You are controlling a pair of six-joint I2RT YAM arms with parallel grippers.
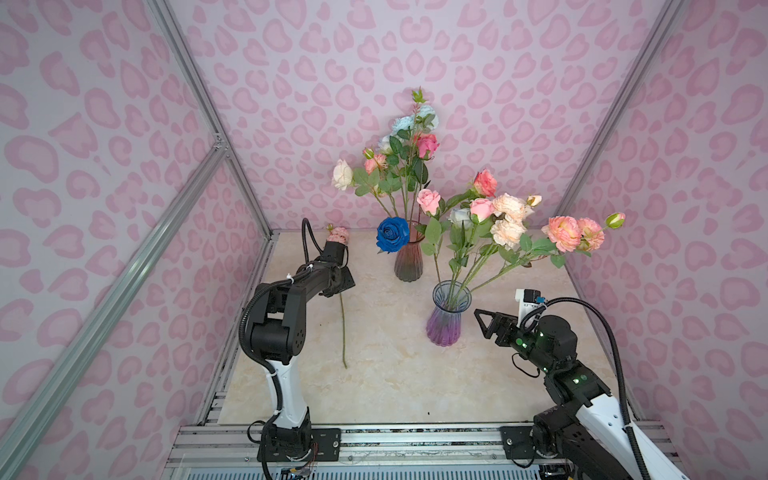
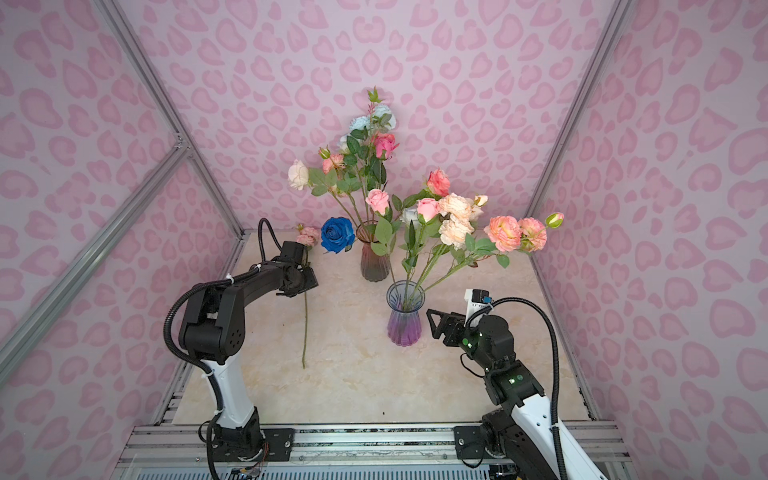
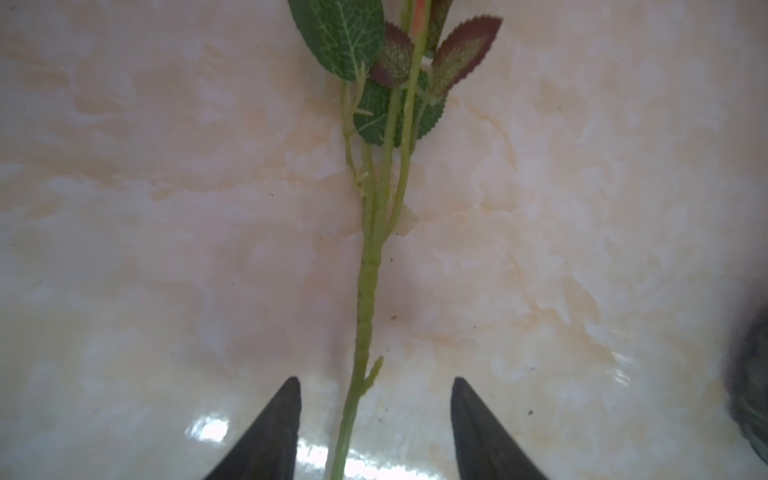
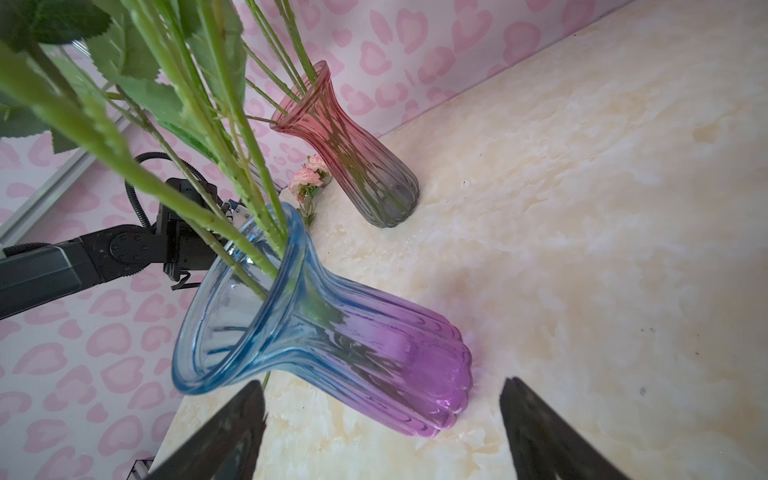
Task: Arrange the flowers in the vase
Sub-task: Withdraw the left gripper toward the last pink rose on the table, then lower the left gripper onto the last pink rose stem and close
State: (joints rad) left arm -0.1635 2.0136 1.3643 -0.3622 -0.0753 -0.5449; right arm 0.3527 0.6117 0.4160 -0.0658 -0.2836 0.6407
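On the marble table [image 1: 395, 374], most flowers [image 1: 505, 220] stand in two vases: a red vase [image 1: 408, 259] at the back and a purple vase [image 1: 446, 320] nearer. One pink flower [image 1: 338, 235] lies flat at the left. The left gripper [image 3: 376, 380] straddles its stem, fingers apart, not touching. The right gripper [image 4: 384, 382] is wide open and empty beside the purple vase.

Lone flower [image 1: 343, 332] left of nearer vase [image 1: 445, 326]

Flowers [image 1: 509, 214] in vases [image 1: 446, 328], pink carnation [image 1: 338, 235] (leafy stem) flat
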